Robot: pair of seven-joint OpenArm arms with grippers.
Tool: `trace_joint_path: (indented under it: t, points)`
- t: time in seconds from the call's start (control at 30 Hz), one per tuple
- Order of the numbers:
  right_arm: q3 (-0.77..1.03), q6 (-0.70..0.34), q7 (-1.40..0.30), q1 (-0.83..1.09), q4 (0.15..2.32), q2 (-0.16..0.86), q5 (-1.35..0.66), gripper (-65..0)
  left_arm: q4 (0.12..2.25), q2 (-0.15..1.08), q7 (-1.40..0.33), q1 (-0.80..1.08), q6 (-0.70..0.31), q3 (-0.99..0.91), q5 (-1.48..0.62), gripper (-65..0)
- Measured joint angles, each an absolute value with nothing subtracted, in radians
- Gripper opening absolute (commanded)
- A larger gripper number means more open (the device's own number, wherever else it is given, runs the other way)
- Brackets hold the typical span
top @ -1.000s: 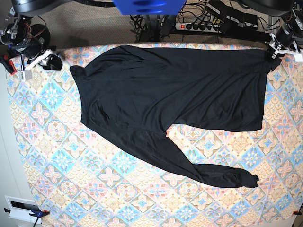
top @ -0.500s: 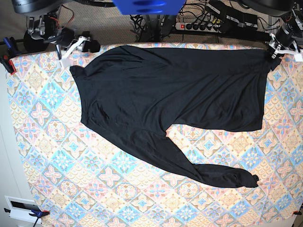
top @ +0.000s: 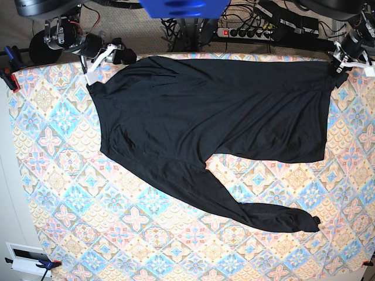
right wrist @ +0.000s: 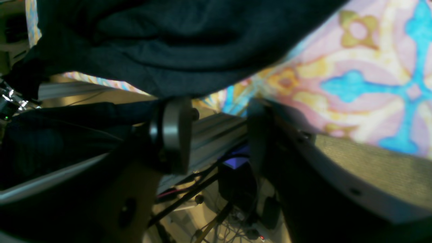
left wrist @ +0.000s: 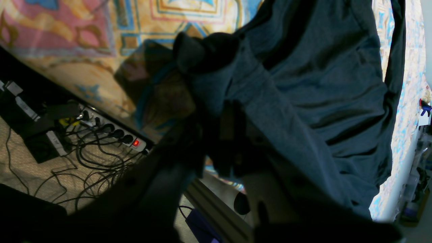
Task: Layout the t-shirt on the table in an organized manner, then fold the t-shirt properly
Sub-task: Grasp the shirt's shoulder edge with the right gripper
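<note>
- Pinching a corner of the black t-shirt (top: 217, 111), the left gripper (top: 341, 65) is keeping its jaws clamped on the fabric at the table's (top: 53, 175) far edge.
- Hovering with jaws apart and empty, the right gripper (top: 104, 57) is sitting just beside the opposite far corner of the garment.
- Spreading is in hand; next, that gripper needs to close on the cloth just ahead of it.
- Trailing well away toward the near edge, one sleeve (top: 258, 213) is lying unstraightened.

one t-shirt (top: 211, 123) (black), one table (top: 53, 175), two grippers
</note>
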State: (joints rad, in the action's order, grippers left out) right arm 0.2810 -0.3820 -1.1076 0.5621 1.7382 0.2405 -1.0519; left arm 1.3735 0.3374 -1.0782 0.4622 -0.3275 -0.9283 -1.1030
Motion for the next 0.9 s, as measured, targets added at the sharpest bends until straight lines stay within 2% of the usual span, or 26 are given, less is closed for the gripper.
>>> trace_joint_path:
  t: [0.57,0.9]
  points:
    - [0.251,-0.382,-1.12,0.515,1.734,0.18,-1.048,-39.0,1.374,0.336,-1.077,0.447,-0.325,-0.928,-1.102,-59.7]
    - [0.22,-0.381,-1.127,0.512,1.732,0.18,-1.047,-40.0,1.373,0.332,-1.077,0.434,-0.326,-0.929,-1.058,-59.7]
